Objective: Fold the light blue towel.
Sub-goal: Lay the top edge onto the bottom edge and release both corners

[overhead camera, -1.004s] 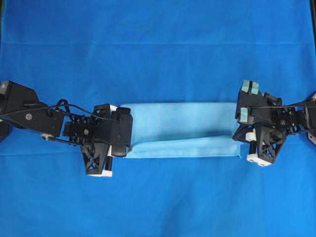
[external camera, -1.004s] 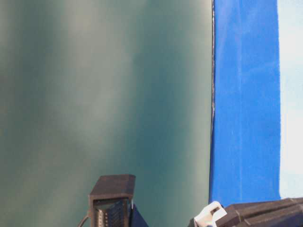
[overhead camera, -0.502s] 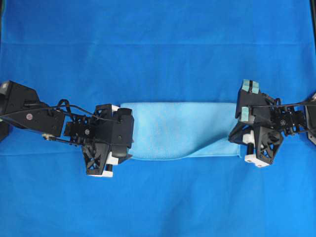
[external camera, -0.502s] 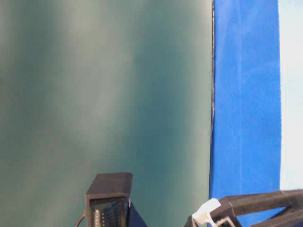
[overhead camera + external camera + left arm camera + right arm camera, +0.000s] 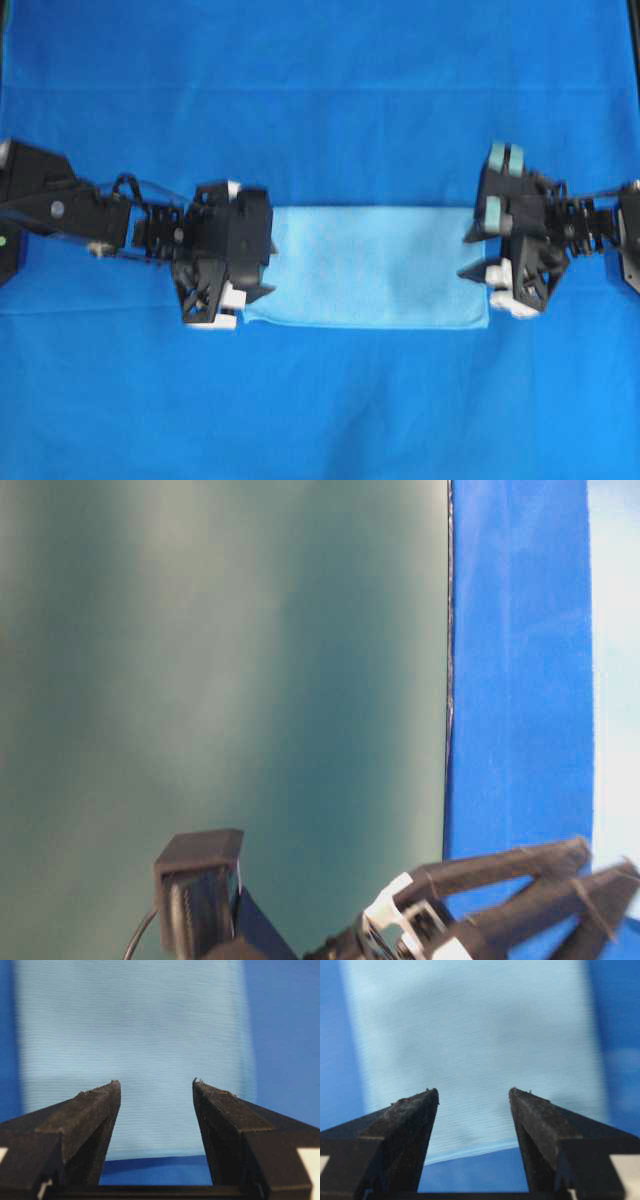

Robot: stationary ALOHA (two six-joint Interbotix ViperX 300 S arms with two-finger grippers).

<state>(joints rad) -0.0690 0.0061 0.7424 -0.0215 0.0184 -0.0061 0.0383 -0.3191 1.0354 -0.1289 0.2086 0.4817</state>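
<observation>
light blue towel [image 5: 375, 267] flat between both arms, bare table cloth [image 5: 320, 90] all around

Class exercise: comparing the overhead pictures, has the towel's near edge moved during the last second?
Yes. The light blue towel has dropped flat: its near edge now lies lower in the overhead view, farther down the royal-blue table cloth, with the raised fold gone.

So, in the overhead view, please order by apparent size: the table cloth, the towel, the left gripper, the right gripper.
1. table cloth, fills nearly the whole view.
2. towel, the pale rectangle between the grippers.
3. left gripper and right gripper: their heads look alike in size and are blurred, so I do not rank them.
</observation>
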